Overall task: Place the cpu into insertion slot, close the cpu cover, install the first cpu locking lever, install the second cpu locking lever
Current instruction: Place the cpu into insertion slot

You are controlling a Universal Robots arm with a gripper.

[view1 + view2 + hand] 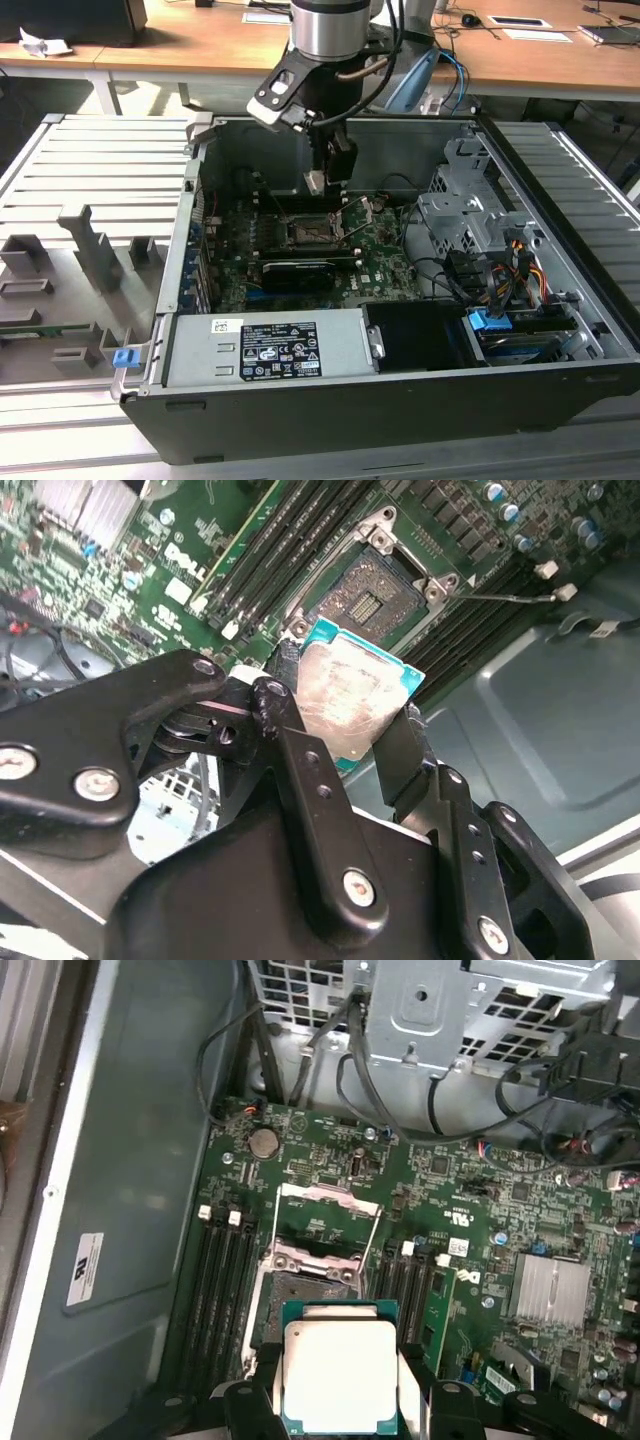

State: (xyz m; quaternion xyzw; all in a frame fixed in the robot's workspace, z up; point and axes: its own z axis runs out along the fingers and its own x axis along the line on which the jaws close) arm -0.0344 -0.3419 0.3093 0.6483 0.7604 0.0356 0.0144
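Item: robot arm over an open computer case [300,405], which lies on its side on a grey ribbed counter [95,160]

- Tool [348,695]: black, two fingers [290,735] clenched on opposite edges of the cpu; pointing down into the case in the exterior view
- Cpu [340,1375]: flat square chip with a silvery top and a teal border, held between the fingers. It hangs above the motherboard [385,255], near the insertion slot but apart from it, not seated
- Insertion slot [375,595]: square black socket with a metal rim, set amid the board. Its contact field is bare, with nothing in it
- Cpu cover [328,1194]: thin silver frame with a square opening, swung open off the socket
- Locking lever [500,597]: thin wire rod reaching out sideways from the socket's corner, unlatched
- Long black card [298,272]: set in the board just beside the socket, on the side nearer the power supply [270,345]
- Memory slots [222,1290]: long black rows flanking the socket
- Drive cage [450,1010]: perforated grey metal with black cables running beside it
- Heatsink [548,1300]: small finned silver block on the board, well apart from the socket
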